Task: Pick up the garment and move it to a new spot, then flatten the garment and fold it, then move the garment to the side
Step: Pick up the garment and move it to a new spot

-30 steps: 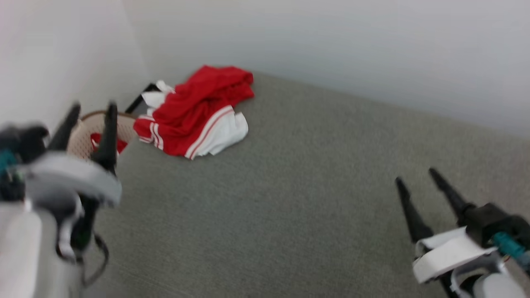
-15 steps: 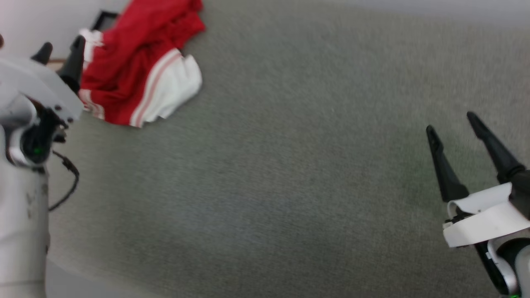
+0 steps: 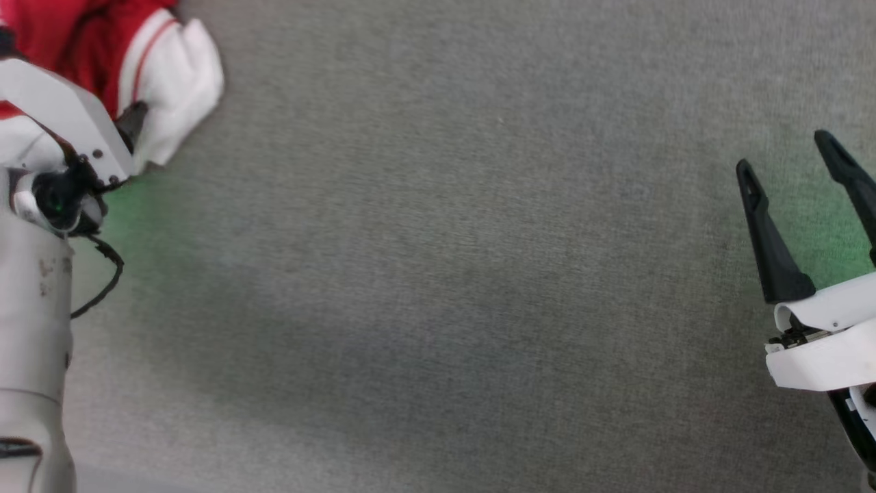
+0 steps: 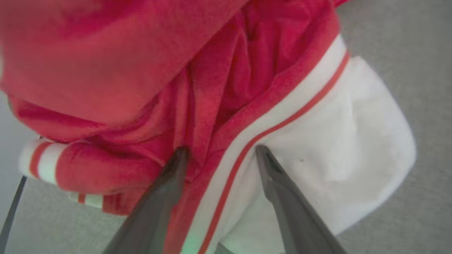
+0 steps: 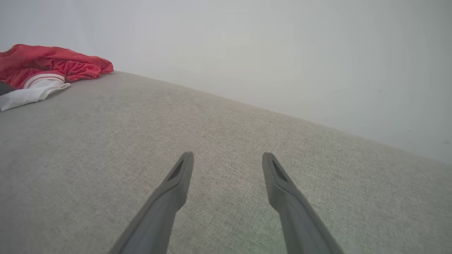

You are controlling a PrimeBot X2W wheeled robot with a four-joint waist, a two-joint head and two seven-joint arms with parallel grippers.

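Your left wrist view is showing the left gripper (image 4: 219,152) released, straddling the garment (image 4: 116,70)'s trim. Your head view is showing the right gripper (image 3: 782,149) released too, well apart from it.

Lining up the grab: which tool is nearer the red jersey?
Left. The left tool is open right over the red jersey; the right tool is far off to its side, over bare grey surface.

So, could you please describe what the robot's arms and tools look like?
Both tools have two long, dark, tapering fingers. The right tool rises from a white moulded housing. The left tool sits on a pale grey forearm with small scuff marks, a green indicator light and a thin black cable looping beside it.
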